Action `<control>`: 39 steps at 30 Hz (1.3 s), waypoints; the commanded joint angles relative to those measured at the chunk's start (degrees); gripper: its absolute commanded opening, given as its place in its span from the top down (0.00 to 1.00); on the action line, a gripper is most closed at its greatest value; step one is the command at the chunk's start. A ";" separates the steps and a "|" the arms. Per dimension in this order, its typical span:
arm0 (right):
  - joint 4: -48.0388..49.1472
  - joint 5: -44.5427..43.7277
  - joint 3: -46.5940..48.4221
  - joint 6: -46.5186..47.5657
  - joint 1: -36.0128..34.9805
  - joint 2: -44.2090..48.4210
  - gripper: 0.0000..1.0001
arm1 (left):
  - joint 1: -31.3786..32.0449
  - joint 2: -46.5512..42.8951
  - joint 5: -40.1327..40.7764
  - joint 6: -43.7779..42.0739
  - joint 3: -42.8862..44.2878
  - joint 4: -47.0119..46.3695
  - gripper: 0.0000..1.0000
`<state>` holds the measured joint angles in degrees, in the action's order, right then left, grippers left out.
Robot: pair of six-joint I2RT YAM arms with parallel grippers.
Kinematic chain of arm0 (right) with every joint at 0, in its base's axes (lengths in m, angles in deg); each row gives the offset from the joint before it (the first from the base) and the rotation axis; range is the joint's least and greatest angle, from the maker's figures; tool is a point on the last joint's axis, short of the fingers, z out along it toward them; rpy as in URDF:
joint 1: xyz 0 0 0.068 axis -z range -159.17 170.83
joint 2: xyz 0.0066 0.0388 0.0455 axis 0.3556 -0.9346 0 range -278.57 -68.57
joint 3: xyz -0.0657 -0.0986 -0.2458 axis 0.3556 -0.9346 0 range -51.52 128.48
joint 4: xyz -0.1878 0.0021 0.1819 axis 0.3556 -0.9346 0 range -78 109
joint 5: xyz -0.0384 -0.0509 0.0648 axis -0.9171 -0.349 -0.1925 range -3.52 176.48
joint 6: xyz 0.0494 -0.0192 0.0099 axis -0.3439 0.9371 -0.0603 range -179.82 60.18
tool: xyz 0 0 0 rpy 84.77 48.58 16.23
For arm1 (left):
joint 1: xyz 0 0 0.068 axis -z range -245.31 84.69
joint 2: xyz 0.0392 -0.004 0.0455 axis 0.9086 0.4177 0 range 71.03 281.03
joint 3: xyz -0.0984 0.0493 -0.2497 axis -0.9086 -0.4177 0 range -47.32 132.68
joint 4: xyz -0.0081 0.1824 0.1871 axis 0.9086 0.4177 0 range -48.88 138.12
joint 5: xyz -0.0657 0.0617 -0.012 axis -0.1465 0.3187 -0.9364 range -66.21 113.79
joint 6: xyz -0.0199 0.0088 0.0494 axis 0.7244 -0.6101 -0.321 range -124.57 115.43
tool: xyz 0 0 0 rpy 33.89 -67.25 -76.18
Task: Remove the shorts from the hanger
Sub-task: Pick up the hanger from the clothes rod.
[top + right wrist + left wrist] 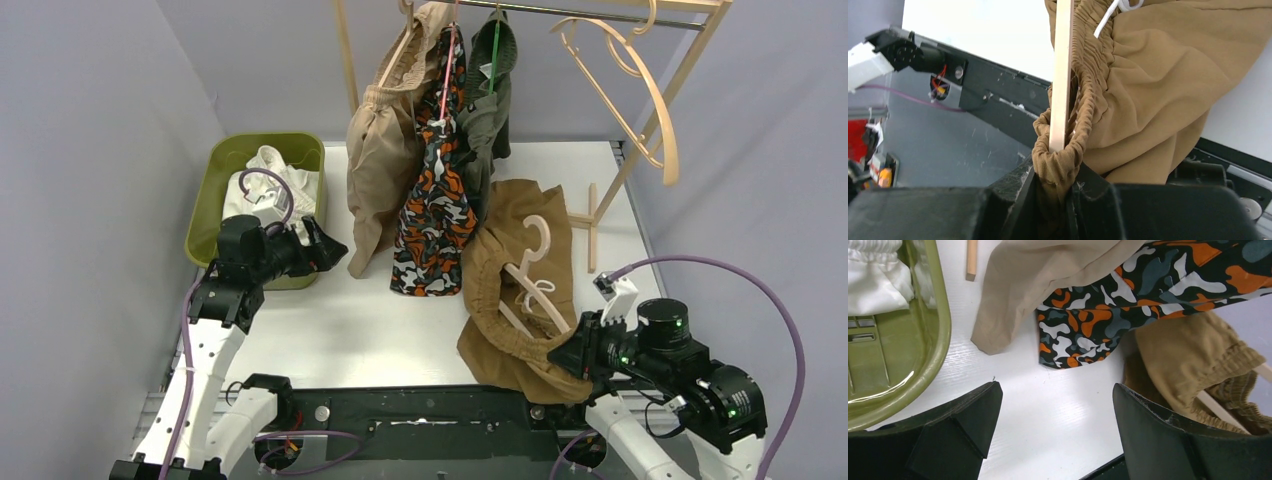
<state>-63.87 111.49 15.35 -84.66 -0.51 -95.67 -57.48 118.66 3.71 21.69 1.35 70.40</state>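
Brown shorts point(500, 225), limp around pale hanger point(1062, 75)

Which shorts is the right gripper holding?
The brown shorts on the table; the right gripper pinches their waistband. The others hang or lie in the green bin.

basket point(222, 152) left of hanging shorts point(436, 215), heaped shorts point(505, 235) right, on table point(350, 320)

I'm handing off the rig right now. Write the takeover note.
Left gripper: open, empty, beside the green bin.
Right gripper: shut on the brown shorts at the waistband, near table edge; the pale hanger is inside the waistband.
Done: white shorts in the bin.
Left: free the brown shorts; beige shorts, camouflage shorts and dark olive shorts hang on the rack.
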 commanded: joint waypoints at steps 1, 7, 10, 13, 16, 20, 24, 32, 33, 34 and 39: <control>1.38 12.15 -1.65 5.51 0.69 -0.42 1.00 | 0.25 0.41 -4.12 -0.82 3.25 -0.07 0.18; 7.86 26.62 -1.16 11.73 1.54 -3.92 1.00 | 0.29 1.20 -7.63 -0.68 2.52 -0.75 0.19; 11.78 31.64 0.70 13.32 0.95 -6.41 1.00 | 0.57 1.77 -8.85 -0.47 2.55 -0.85 0.20; 13.69 27.83 5.74 14.75 1.19 -9.84 1.00 | 0.69 1.72 -7.26 -0.47 3.70 0.05 0.21; 20.33 29.28 7.74 16.11 1.15 -10.59 1.00 | 0.69 0.40 -3.43 0.19 4.60 0.11 0.21; 27.50 34.12 12.45 18.31 1.05 -13.51 1.00 | 0.69 -1.81 2.24 1.05 6.09 0.45 0.21; 23.43 37.07 21.28 26.22 1.01 -20.69 1.00 | 0.68 -2.75 10.22 1.92 8.55 3.91 0.21; 15.70 25.55 26.68 39.74 0.88 -31.15 1.00 | 0.69 -4.62 26.44 6.58 10.31 9.56 0.21; 15.49 22.04 24.29 41.31 0.92 -31.55 1.00 | 0.69 -4.84 28.16 7.28 10.43 10.45 0.21; 16.36 18.78 20.31 42.15 0.87 -31.50 1.00 | 0.69 -5.05 29.96 7.99 10.67 11.27 0.21; 22.00 16.32 0.33 43.02 0.87 -30.95 1.00 | 0.78 -6.07 33.89 9.04 10.69 13.40 0.21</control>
<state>-45.84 132.21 25.91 -45.47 0.50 -126.07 -56.97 114.01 31.47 28.80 9.11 82.62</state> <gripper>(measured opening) 0.134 0.791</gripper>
